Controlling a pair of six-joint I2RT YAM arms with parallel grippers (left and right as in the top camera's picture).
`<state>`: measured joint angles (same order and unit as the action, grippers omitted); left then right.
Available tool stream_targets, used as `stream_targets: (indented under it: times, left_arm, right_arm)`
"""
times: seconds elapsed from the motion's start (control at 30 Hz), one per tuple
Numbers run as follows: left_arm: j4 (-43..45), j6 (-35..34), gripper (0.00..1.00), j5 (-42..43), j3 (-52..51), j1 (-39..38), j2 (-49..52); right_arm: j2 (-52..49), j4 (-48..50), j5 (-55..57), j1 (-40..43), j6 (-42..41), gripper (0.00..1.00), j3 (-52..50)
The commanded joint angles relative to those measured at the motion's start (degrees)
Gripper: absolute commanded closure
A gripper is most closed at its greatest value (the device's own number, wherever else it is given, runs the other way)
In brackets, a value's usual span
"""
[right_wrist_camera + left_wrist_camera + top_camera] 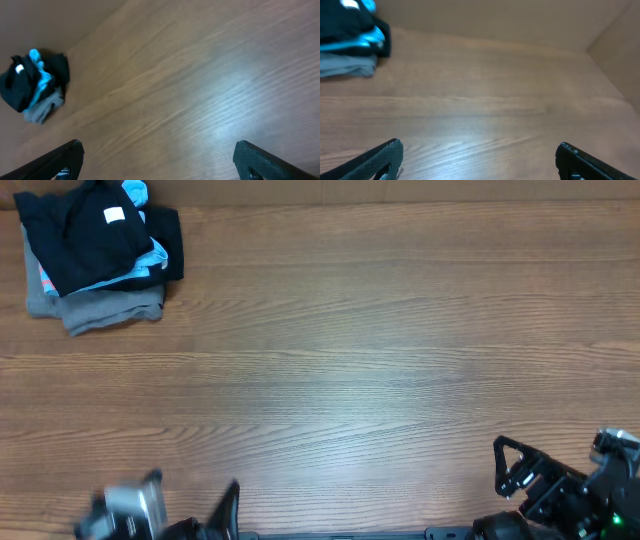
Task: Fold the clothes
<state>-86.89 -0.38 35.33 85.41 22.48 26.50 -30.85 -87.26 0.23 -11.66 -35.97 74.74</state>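
With left gripper [479, 147] and right gripper [157, 145] held wide, the tangled light-blue shirt [150, 256] could be dragged up with the black T-shirt [85, 235].

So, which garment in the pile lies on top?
The black T-shirt with the small white label; the light-blue shirt shows beneath it, and the grey garment lies at the bottom.

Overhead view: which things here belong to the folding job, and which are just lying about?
For the job:
- black T-shirt, crumpled on top of the pile
- left gripper and right gripper, jaws open, holding nothing

- light-blue shirt, peeking out under the black one
- grey folded garment, at the bottom of the pile

Just lying about:
- nothing
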Motion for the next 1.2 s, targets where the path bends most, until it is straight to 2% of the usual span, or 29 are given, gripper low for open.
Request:
stream_targets:
  times: [0.0, 0.23, 0.6, 1.17]
  left_arm:
    - [3.2, -6.9, 0.00, -4.7, -5.0, 0.2, -8.5]
    - [-0.3, -6.9, 0.00, -10.8, -5.4, 0.1, -13.2]
    - [-0.7, -6.9, 0.00, -10.9, -5.6, 0.1, -13.2]
    - [-9.9, -6.9, 0.00, -10.9, -5.6, 0.1, -13.2]
  right_arm:
    - [0.3, 3.1, 0.1, 0.2, 0.4, 0.00, -2.2]
    - [0.3, 6.5, 0.1, 0.2, 0.2, 0.00, -3.1]
    - [0.3, 7.3, 0.1, 0.2, 0.0, 0.00, -3.1]
    - [0.3, 7.3, 0.1, 0.2, 0.0, 0.00, -3.1]
